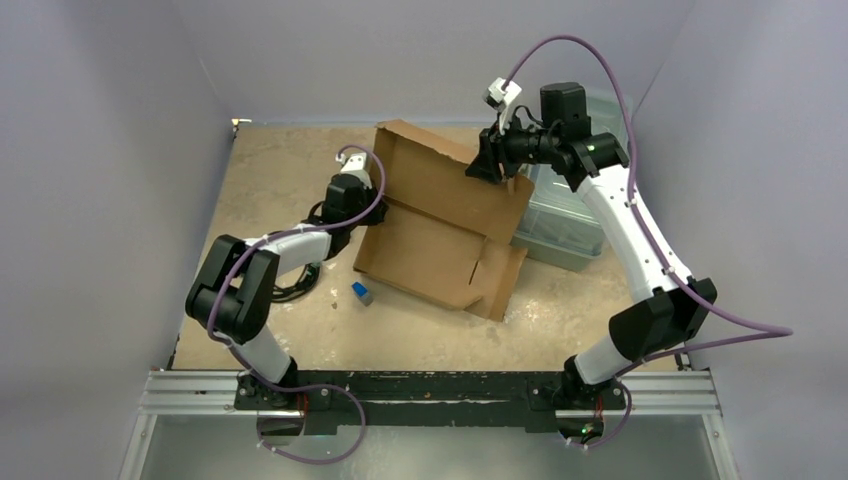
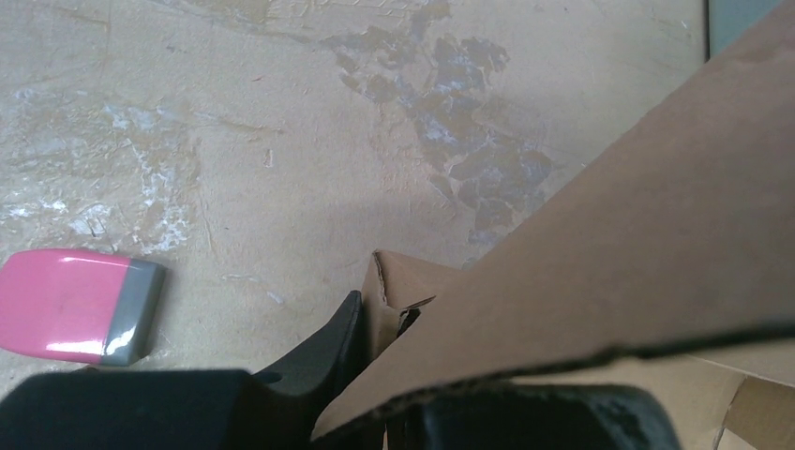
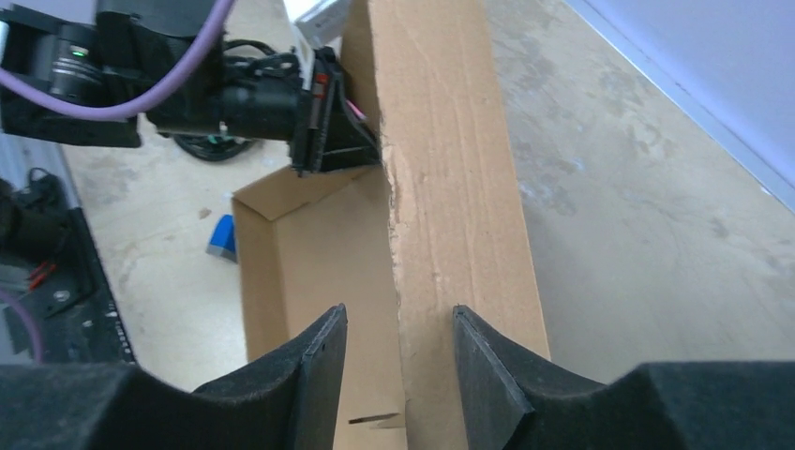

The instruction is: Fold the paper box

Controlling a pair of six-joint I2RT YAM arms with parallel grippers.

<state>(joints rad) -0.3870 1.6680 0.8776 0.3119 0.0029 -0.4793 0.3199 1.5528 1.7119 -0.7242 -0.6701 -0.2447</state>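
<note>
The paper box (image 1: 440, 230) sits mid-counter between the two arms, brown corrugated sheet only partly formed. Its near half lies flat on the counter (image 1: 290, 160) with a low wall turned up on the left. The far panel is lifted, standing up off the surface.

Over on the left edge, the left gripper (image 1: 372, 212) is right on the cardboard. The left wrist camera has a cardboard wall running between its fingers (image 2: 323, 352), and the gripper is pressed together on that wall, pinching the paper box. A torn little tab corner shows just past the fingertip. Beside it on the counter lies a pink block (image 2: 70, 305) with a grey end, apart from the cardboard.

Now the right side: the right gripper (image 3: 398, 317) is up at the far right end of the raised panel. Its wrist camera looks straight down the panel's edge, one finger on each side. The jaws are spread, straddling the edge, with a clear gap showing at the left-hand finger; it is not clamped on the cardboard. At the far end of that same view the left arm's black gripper is against the panel.

A small blue block (image 1: 361, 293) lies on the counter just off the box's near left corner. A clear plastic bin (image 1: 565, 225) stands right behind the box's right side, under the right arm.
</note>
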